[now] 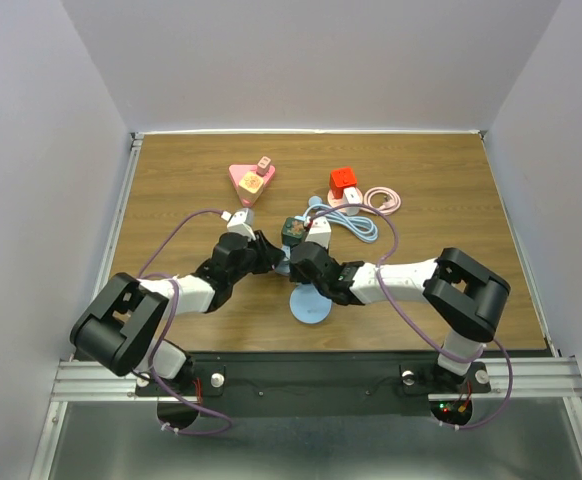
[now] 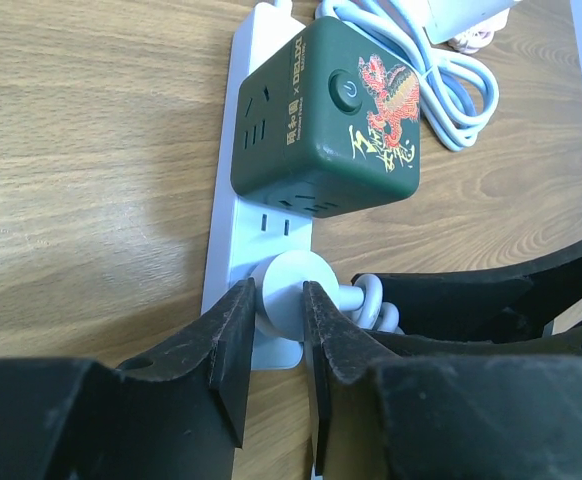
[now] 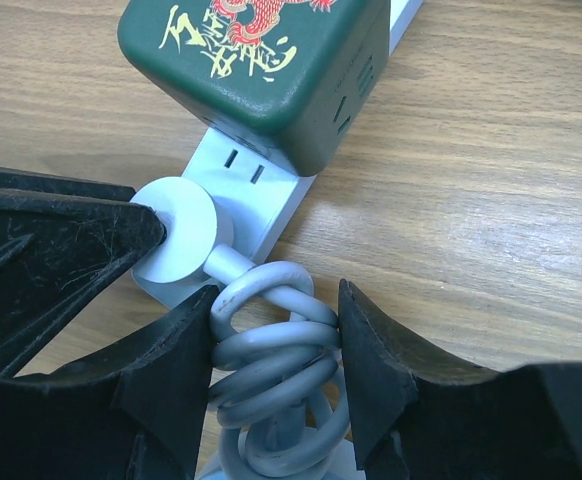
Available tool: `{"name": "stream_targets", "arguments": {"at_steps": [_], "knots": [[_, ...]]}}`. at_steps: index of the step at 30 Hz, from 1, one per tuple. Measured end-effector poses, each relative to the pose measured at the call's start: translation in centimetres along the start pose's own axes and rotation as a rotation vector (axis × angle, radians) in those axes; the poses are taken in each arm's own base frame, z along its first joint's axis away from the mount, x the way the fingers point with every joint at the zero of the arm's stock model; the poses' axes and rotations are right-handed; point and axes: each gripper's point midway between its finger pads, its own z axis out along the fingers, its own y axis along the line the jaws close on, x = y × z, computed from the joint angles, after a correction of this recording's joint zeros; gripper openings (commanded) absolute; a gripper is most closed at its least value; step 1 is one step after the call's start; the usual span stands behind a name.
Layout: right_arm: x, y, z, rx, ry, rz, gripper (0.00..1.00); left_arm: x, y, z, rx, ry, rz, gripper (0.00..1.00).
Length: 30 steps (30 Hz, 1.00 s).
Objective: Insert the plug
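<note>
2 grippers engaged: my left gripper (image 2: pixel 278 308) clamps the plug (image 2: pixel 291 272) at the power strip's (image 2: pixel 231 230) end; my right gripper (image 3: pixel 276 318) grasps its coiled cable (image 3: pixel 271 352). Plug may not be fully seated yet; more than release remains.

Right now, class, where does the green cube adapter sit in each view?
Top external: green cube adapter near picture centre.
Left wrist: adapter upper middle.
Right wrist: adapter at top edge, partly cropped.
Shared landmark: white power strip beneath it.
</note>
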Motion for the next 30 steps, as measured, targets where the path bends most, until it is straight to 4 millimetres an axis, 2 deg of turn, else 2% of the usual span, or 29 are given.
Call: {"name": "stream_targets", "arguments": {"at_steps": [14, 15, 16, 18, 19, 21, 27, 30], "knots": [[0.3, -0.2, -0.3, -0.005, 0.01, 0.004, 0.01, 0.8, 0.3, 0.4, -0.034, -0.01, 0.018, 0.11], [0.3, -0.2, -0.4, -0.004, 0.011, 0.003, 0.05, 0.9, 0.4, 0.4, -0.039, -0.011, 0.019, 0.11], [0.3, -0.3, -0.5, -0.005, 0.013, 0.003, 0.19, 1.0, 0.4, 0.4, -0.042, -0.012, 0.02, 0.1], [0.3, -0.4, -0.9, -0.006, 0.025, -0.003, 0.35, 1.1, 0.5, 0.5, -0.045, -0.01, 0.021, 0.09], [0.4, -0.4, -1.0, -0.01, 0.033, -0.005, 0.49, 1.1, 0.4, 0.5, -0.044, -0.01, 0.022, 0.08], [0.5, -0.5, -1.3, -0.01, 0.043, -0.01, 0.62, 1.2, 0.3, 0.6, -0.041, -0.009, 0.019, 0.08], [1.0, -0.8, -2.6, -0.011, 0.092, -0.037, 0.75, 1.3, 0.4, 0.8, -0.044, -0.011, 0.012, 0.08], [0.4, -0.7, -3.7, -0.02, 0.088, -0.035, 0.79, 1.3, 0.4, 0.8, -0.044, -0.011, 0.01, 0.07]]}}
